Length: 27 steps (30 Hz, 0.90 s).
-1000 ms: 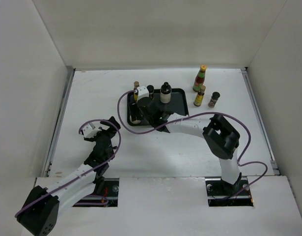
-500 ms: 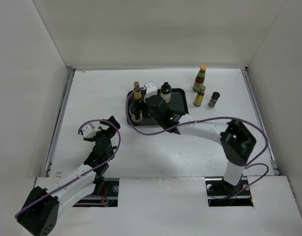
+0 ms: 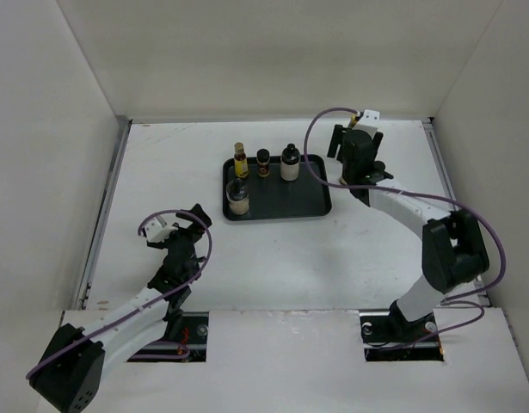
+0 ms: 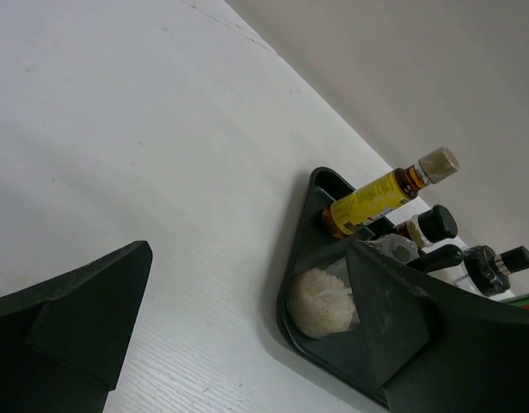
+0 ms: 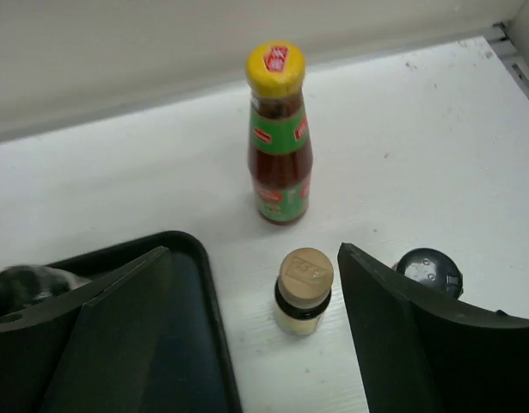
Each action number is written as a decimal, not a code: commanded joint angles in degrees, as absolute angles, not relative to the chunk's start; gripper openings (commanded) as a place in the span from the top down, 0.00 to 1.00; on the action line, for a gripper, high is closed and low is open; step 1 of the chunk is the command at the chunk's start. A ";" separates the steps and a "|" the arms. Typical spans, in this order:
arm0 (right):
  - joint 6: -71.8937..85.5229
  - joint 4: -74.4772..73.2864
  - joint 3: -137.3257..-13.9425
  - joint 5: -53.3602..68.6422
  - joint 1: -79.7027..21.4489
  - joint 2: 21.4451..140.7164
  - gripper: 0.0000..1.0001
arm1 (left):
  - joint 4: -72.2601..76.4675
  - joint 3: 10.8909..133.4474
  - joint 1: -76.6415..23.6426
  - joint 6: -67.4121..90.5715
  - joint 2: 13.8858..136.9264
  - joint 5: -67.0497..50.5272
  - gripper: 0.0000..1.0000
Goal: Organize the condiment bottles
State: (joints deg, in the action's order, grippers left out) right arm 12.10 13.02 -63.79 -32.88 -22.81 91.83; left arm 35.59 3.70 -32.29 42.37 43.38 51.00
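Note:
The black tray (image 3: 309, 201) holds several condiment bottles: an amber yellow-labelled one (image 3: 240, 160), a dark-capped jar (image 3: 263, 163), a pale black-capped bottle (image 3: 290, 163) and a shaker of white grains (image 3: 238, 197). My right gripper (image 3: 354, 148) hangs open over the table right of the tray and hides the bottles there from above. In the right wrist view a tan-capped amber bottle (image 5: 304, 291) stands between the open fingers of my right gripper (image 5: 252, 254), untouched. The red yellow-capped bottle (image 5: 279, 138) stands beyond it, a dark-capped jar (image 5: 428, 271) behind the right finger. My left gripper (image 3: 182, 225) is open and empty.
The tray's right rim (image 5: 208, 301) lies just left of the amber bottle. White walls close in the table at the back and both sides. In the left wrist view the tray's near corner (image 4: 298, 284) and the shaker (image 4: 324, 303) lie ahead of my left gripper (image 4: 249, 247).
My right arm has let go of the shaker in the tray's front left and swung right and back over the bottles outside the tray. The left arm has stayed put.

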 commanded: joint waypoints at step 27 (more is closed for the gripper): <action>12.13 15.29 -64.52 -34.37 -20.24 89.05 0.71 | 40.17 3.25 -30.63 42.01 45.18 49.75 0.00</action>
State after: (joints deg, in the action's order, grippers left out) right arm 13.28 9.93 -64.45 -31.68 -18.74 97.84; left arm 37.52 3.57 -31.03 42.33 45.21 50.30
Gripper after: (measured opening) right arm 0.412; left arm 0.997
